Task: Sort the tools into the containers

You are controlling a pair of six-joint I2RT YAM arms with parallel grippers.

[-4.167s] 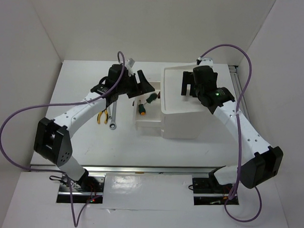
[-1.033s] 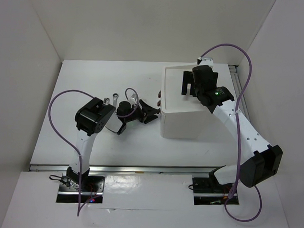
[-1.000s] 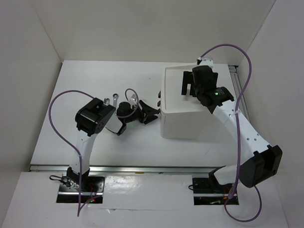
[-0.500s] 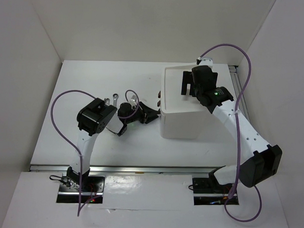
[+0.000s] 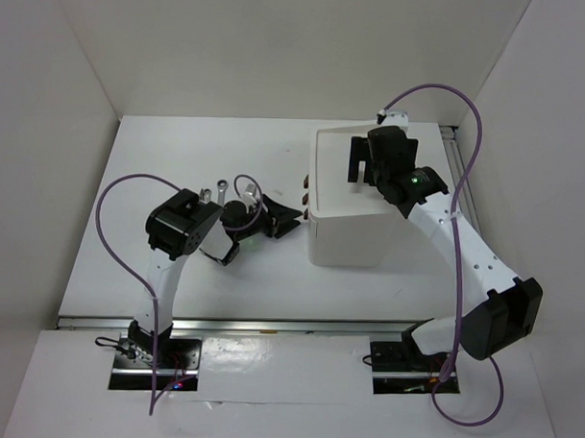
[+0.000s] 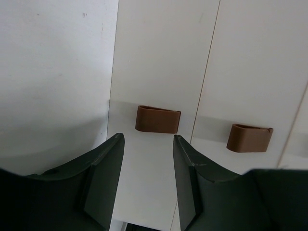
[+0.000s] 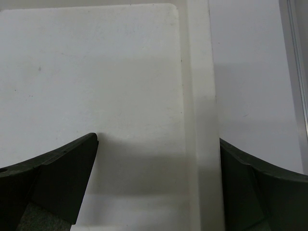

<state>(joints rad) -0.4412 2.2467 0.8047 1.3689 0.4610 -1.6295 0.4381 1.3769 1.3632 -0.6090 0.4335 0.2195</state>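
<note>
My left fingers (image 6: 102, 179) stand partly open with nothing between them. They point at the left face of the white box unit (image 5: 354, 238), where the drawer fronts sit flush. One brown knob (image 6: 158, 119) lies straight ahead of the gap, just beyond the tips; neither finger touches it. A second knob (image 6: 250, 137) sits off to the side on the next drawer front. My right fingers (image 7: 57, 175) are spread wide and hold nothing. They straddle the rim of the box unit's shallow top tray (image 7: 96, 72), and only bare white plastic shows between them. Of the tools, I can make out a silver wrench (image 5: 215, 192) and the head of the pliers beside it. They lie on the bench (image 5: 170, 147) behind my left arm, partly hidden by it and well apart from the box unit.
</note>
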